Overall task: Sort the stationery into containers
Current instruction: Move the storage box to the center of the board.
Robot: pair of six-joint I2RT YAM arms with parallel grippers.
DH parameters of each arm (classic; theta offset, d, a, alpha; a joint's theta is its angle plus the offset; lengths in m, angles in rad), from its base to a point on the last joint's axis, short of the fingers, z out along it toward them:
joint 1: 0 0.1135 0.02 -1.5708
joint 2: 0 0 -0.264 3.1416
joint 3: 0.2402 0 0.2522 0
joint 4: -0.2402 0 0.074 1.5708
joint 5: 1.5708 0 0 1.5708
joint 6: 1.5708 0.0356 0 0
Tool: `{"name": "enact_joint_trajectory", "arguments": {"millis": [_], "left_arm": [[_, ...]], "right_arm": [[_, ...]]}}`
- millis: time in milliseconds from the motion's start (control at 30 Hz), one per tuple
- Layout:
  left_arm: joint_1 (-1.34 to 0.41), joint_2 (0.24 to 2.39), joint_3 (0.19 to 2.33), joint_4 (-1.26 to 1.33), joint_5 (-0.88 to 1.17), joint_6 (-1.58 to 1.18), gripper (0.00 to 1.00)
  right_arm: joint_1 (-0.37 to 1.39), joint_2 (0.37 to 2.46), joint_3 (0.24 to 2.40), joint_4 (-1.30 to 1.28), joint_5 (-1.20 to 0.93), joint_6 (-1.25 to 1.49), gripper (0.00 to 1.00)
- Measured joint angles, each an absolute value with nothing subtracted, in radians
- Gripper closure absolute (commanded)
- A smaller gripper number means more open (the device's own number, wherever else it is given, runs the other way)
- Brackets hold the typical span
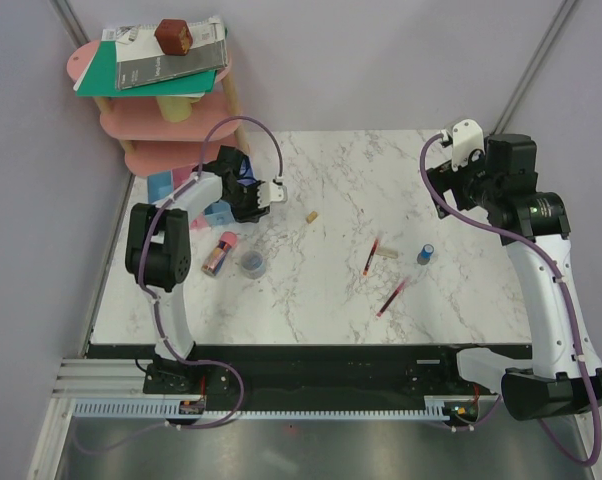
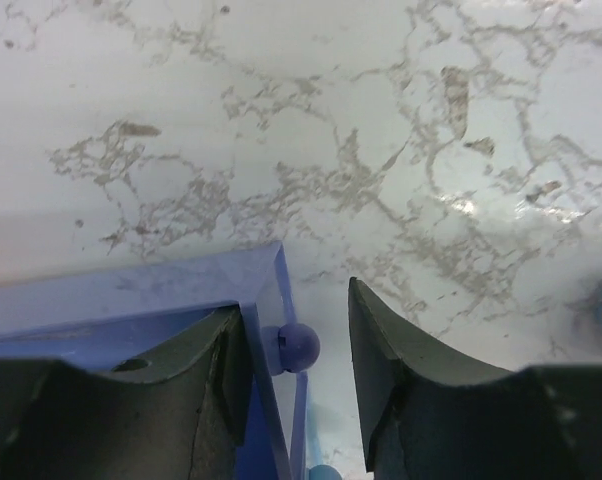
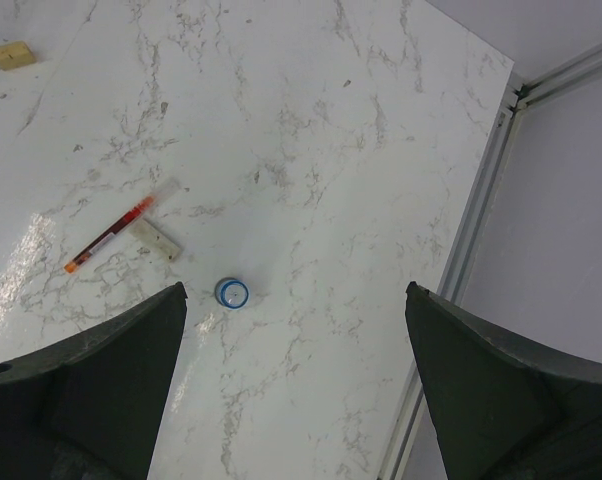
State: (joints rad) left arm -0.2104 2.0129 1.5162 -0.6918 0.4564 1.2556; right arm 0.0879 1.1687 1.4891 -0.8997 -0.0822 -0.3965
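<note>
- Blue-toned bins sit at the bench's left edge; left gripper, jaws parted, straddles one's wall.
- Right gripper gapes empty above the blue cylinder near the right edge.
- Red pens lie mid-bench.

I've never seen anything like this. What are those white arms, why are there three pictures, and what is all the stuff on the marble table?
The white arms are two robot arms bolted to the table's near edge, each ending in a two-finger gripper. The overhead picture shows the whole scene; the other two come from cameras on each wrist, looking past that arm's dark fingers.

The left gripper is open, straddling the wall of a blue bin. The right gripper is open and empty, high above the marble table.

Lying loose are two red pens, a small blue cylinder, a pink-yellow tube, a round clear piece and a tan eraser. Nothing is held. Books sit on a pink shelf in the corner.
</note>
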Motion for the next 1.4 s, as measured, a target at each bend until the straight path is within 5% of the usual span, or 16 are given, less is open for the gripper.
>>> {"name": "enact_joint_trajectory", "arguments": {"millis": [667,1400], "left_arm": [[-0.384,2.033,1.537,-0.71,0.493,1.201,0.6],[-0.469,2.294,1.908,-0.704,0.461,1.056,0.66]], "right_arm": [[0.088,1.172,1.512,-0.908,-0.09,-0.389,0.02],[0.088,1.172,1.529,-0.925,-0.093,-0.389,0.02]]}}
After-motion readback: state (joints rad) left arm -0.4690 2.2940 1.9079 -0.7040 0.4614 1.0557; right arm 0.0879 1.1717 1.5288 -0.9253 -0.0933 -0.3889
